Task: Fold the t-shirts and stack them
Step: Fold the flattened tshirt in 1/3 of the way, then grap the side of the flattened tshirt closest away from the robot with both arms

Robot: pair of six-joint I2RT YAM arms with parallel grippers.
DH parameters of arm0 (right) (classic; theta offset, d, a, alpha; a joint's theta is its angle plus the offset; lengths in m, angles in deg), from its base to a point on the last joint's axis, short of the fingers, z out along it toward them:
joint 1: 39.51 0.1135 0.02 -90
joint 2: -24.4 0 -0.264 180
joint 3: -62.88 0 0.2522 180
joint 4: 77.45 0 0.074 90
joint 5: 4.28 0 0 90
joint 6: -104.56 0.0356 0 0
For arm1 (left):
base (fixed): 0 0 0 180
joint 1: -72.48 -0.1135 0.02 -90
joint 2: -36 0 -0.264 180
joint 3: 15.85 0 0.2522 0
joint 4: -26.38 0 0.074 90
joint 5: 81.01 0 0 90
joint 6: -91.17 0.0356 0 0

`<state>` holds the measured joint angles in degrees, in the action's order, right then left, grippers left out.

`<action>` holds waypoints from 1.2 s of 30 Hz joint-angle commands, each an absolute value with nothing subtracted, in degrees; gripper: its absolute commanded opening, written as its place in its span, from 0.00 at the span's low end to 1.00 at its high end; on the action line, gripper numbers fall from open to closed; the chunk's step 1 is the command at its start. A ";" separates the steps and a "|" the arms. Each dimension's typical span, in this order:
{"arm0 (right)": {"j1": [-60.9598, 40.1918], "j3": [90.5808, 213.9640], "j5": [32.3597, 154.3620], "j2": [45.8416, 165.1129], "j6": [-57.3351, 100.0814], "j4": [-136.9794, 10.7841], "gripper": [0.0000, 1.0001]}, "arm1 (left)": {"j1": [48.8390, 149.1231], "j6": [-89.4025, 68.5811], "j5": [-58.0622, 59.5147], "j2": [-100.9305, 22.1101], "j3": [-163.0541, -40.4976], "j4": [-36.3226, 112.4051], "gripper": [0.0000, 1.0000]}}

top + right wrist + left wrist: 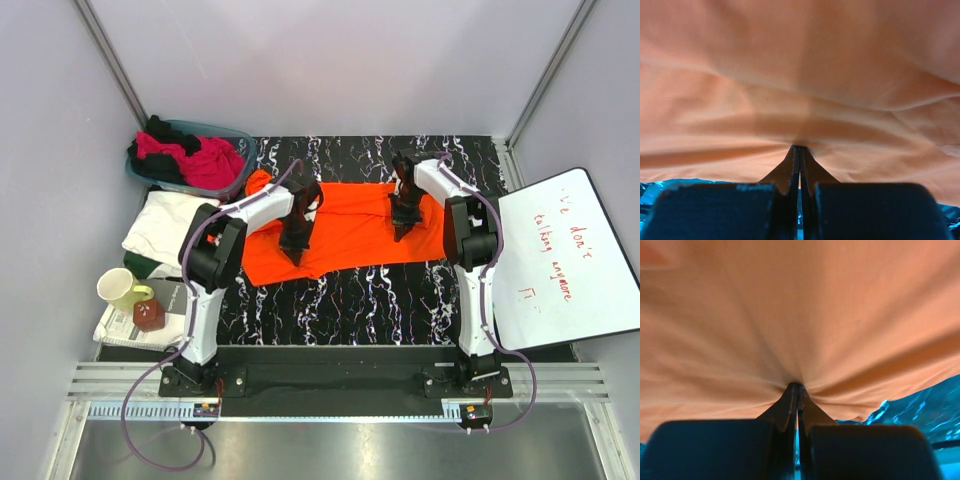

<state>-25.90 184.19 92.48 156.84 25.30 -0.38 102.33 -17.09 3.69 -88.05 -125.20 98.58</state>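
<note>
Both are the same build tbh: the left arm [203, 310] and right arm [478, 300] have slim white links with chunky black joints and sit on black bases [190, 375]. Thin purple cables [133, 425] loop off each one. Up close, the fingers [786, 410] are dark, narrow wedges on blocky black mounts.

Even bright light, wrist cams blurry
</note>
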 commanded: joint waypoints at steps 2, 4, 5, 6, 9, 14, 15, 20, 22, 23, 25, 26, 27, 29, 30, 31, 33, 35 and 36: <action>-25.45 184.13 91.87 157.64 24.93 1.08 0.00 | 104.73 -17.02 6.52 -80.56 -117.77 100.88 0.00; -25.27 184.57 91.96 157.46 25.02 1.34 0.00 | 105.17 -18.43 8.45 -77.32 -115.84 100.70 0.00; -25.19 184.65 91.96 156.94 24.93 1.35 0.00 | 105.26 -18.87 8.90 -75.99 -115.13 100.44 0.00; -25.01 184.83 92.05 156.50 24.93 1.35 0.00 | 105.26 -19.91 10.20 -73.02 -114.43 99.92 0.03; -24.83 184.75 93.01 153.52 24.84 1.26 0.00 | 105.18 -22.11 11.62 -66.61 -111.53 99.03 0.58; -24.75 180.98 94.51 144.91 24.93 -0.84 0.00 | 102.72 -28.78 10.05 -53.34 -103.27 96.49 0.99; -24.83 180.18 95.03 143.68 25.10 -1.20 0.00 | 100.71 -29.76 9.43 -51.30 -99.95 96.05 0.99; -24.75 174.21 95.48 138.39 25.28 -3.13 0.00 | 90.08 -33.98 -3.01 -39.09 -85.71 88.16 0.97; -24.75 172.88 95.21 137.60 25.63 -3.57 0.00 | 85.06 -34.77 -7.95 -36.96 -78.85 83.51 0.92; -24.75 171.92 95.21 137.51 25.81 -3.66 0.00 | 84.09 -35.56 -11.02 -35.82 -77.17 82.17 0.92; -24.83 171.39 95.30 137.25 26.51 -3.66 0.00 | 82.50 -36.36 -14.89 -35.72 -73.21 79.02 0.91; -24.75 171.04 95.47 137.16 26.51 -3.66 0.00 | 82.24 -37.58 -15.70 -35.98 -71.98 78.21 0.90; -24.75 170.95 95.65 137.16 26.77 -3.66 0.00 | 82.24 -38.20 -16.14 -35.99 -70.14 77.33 0.90; -24.75 170.94 95.91 137.16 26.78 -3.75 0.00 | 82.24 -40.39 -17.11 -35.81 -68.11 73.64 0.90; -24.75 170.86 95.92 137.25 26.69 -3.75 0.00 | 82.15 -41.19 -17.38 -35.98 -66.28 72.24 0.90; -24.92 170.77 95.92 137.34 26.69 -3.75 0.00 | 82.24 -42.50 -17.81 -36.60 -65.56 69.44 0.89; -24.75 170.68 95.74 137.25 26.60 -3.75 0.00 | 82.24 -43.21 -17.12 -37.74 -64.50 68.10 0.86; -24.75 170.59 96.00 137.07 26.60 -3.66 0.00 | 82.24 -43.22 -14.49 -39.06 -64.76 67.83 0.82; -24.75 170.51 96.18 136.81 26.69 -3.58 0.00 | 82.24 -43.13 -13.52 -39.41 -65.55 67.74 0.81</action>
